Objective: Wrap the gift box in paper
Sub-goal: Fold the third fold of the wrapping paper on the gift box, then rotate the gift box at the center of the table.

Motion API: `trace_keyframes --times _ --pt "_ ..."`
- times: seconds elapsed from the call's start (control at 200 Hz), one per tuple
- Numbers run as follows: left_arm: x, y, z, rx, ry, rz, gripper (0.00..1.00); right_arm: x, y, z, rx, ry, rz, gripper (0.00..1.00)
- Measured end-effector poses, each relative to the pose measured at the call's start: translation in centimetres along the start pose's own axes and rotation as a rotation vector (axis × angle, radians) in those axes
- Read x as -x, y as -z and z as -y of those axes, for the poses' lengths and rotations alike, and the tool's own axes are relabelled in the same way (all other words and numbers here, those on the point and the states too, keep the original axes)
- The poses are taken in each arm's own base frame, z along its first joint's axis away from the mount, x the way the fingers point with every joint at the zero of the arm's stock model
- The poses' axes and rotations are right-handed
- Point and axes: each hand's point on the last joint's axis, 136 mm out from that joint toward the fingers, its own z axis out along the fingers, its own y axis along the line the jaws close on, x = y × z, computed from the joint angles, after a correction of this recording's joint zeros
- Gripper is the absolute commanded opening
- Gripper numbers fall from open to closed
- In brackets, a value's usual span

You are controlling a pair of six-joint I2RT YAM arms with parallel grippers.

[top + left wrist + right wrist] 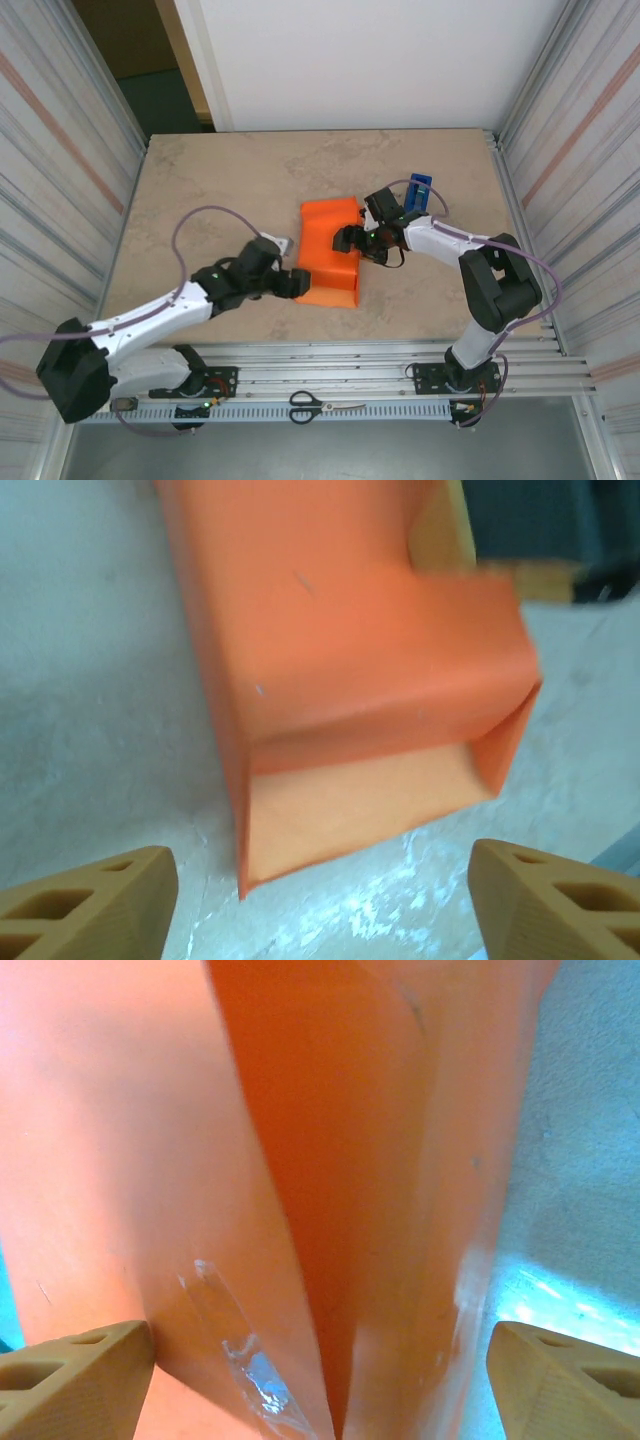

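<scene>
The orange paper [330, 250] lies mid-table, folded over into a raised, box-shaped sleeve, and the gift box is hidden inside it. In the left wrist view the paper [360, 650] shows its open near end, with a pale inner face. My left gripper [320, 880] stands open just short of that end, with bare table between its fingers [100, 900]. My right gripper [358, 240] hangs open over the sleeve's right edge. In its own view the paper [330, 1140] has an overlapping seam and a strip of clear tape [240, 1350] between the wide-apart fingers [570, 1380].
A blue tape dispenser [417, 192] stands just behind the right gripper. Scissors [325, 405] lie on the rail at the near edge. Metal frame walls close in the table [200, 190] on the left and right.
</scene>
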Motion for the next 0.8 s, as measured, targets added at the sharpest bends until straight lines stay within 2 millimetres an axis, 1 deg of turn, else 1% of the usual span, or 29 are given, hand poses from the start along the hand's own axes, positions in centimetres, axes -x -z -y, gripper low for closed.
trace_keyframes --times 0.105,0.195,0.331,0.476,0.556,0.666,0.797 --pt "2.4 -0.5 -2.2 -0.016 0.088 0.009 0.85 0.6 0.5 -0.8 0.014 0.01 0.006 0.91" --pt "3.9 -1.5 -3.4 -0.034 0.149 -0.013 0.86 1.4 1.1 -1.6 0.036 0.02 0.028 0.91" --pt "6.3 -2.4 -4.4 -0.075 0.202 -0.002 0.86 2.0 2.1 -2.1 0.054 0.027 0.06 0.91" --pt "8.2 -2.2 -4.8 -0.094 0.216 0.03 0.86 2.3 3.6 -2.7 0.084 0.034 0.13 0.9" --pt "8.8 -2.0 -4.8 -0.107 0.221 0.041 0.86 2.3 4.4 -2.8 0.09 0.037 0.159 0.9" --pt "9.1 -1.8 -5.4 -0.109 0.236 0.047 0.86 2.5 5.2 -2.8 0.095 0.034 0.203 0.89" --pt "9.1 -1.4 -5.9 -0.1 0.248 0.06 0.85 2.3 5.6 -2.1 0.082 0.017 0.24 0.9"
